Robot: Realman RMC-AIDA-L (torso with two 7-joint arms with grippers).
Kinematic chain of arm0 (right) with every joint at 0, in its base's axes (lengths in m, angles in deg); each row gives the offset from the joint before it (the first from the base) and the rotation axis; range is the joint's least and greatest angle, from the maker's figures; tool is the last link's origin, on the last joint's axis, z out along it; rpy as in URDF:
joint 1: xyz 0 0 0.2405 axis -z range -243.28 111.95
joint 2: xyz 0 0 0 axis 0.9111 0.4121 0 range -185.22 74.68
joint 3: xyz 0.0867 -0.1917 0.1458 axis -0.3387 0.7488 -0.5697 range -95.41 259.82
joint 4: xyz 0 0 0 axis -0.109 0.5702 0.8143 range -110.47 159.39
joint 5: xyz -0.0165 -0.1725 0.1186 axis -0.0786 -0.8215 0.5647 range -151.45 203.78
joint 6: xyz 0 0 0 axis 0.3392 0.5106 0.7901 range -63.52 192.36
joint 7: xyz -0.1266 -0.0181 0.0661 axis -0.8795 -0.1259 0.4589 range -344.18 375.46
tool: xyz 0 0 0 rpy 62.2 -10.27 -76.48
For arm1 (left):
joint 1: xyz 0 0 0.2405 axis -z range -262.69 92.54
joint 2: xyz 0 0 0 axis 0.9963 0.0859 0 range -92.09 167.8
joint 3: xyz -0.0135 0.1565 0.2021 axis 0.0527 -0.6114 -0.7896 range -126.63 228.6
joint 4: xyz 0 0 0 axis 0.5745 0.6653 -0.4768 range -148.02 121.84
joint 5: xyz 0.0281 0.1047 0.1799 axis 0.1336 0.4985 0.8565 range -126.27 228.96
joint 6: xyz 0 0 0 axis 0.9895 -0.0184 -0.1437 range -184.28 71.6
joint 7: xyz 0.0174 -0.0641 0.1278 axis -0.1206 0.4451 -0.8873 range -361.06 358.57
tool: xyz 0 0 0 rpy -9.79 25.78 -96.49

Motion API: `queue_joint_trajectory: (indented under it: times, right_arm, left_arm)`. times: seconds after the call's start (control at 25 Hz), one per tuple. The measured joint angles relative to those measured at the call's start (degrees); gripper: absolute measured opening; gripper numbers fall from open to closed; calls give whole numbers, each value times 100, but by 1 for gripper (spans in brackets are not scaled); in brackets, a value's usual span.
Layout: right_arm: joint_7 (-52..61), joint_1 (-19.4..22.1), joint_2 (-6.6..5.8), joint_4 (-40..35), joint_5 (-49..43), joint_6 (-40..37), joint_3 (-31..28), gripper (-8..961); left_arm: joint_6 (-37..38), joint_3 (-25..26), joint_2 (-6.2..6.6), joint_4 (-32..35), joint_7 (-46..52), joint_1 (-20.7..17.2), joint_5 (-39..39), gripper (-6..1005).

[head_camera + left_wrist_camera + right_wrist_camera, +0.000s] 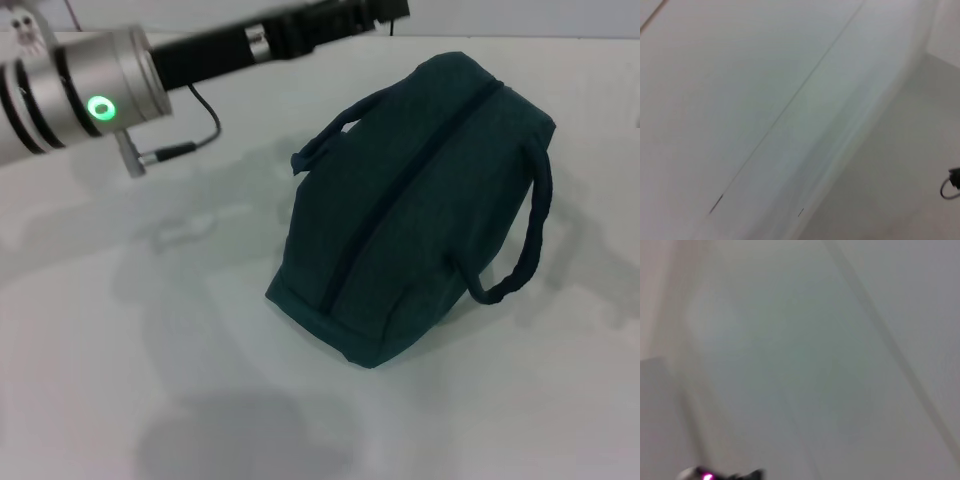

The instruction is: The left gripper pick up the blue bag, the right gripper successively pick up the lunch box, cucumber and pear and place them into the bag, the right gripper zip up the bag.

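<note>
The blue bag [420, 220] lies on the white table [150, 350], right of the middle in the head view. Its top seam runs as one dark closed line, and its two loop handles hang to either side. My left arm, with its silver wrist [90, 85] lit green, reaches across the far left, and its black gripper [385, 12] ends at the top edge, behind the bag and apart from it. My right gripper is out of view. The lunch box, cucumber and pear are not visible. Both wrist views show mostly pale blurred surfaces.
A thin black cable [190, 140] hangs from the left wrist above the table. The table's far edge [560, 38] runs behind the bag. A small dark cable end [951, 184] shows in the left wrist view.
</note>
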Motion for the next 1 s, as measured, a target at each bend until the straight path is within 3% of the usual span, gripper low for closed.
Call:
queue_joint_trajectory:
  times: [0.16, 0.36, 0.56, 0.84, 1.0]
  right_arm:
    - [-178, -160, -50, -3, -158, -522, 5, 768]
    - [-518, -239, 30, -237, -459, -972, 10, 768]
    - [-587, -210, 121, -819, -1048, -927, 4, 786]
    - [-536, -298, 233, -1397, -2072, -696, 4, 850]
    - [-386, -350, 400, -1639, -2841, -404, -1, 874]
  left_arm:
    - [185, 36, 169, 338, -385, -63, -36, 892]
    - [576, 145, 226, 679, -1168, -378, -127, 889]
    - [1143, 123, 336, 923, -1701, -650, 225, 888]
    - [2008, 110, 518, 961, -1739, -904, 705, 887]
    - [2250, 107, 538, 964, -1765, -1039, 1078, 887]
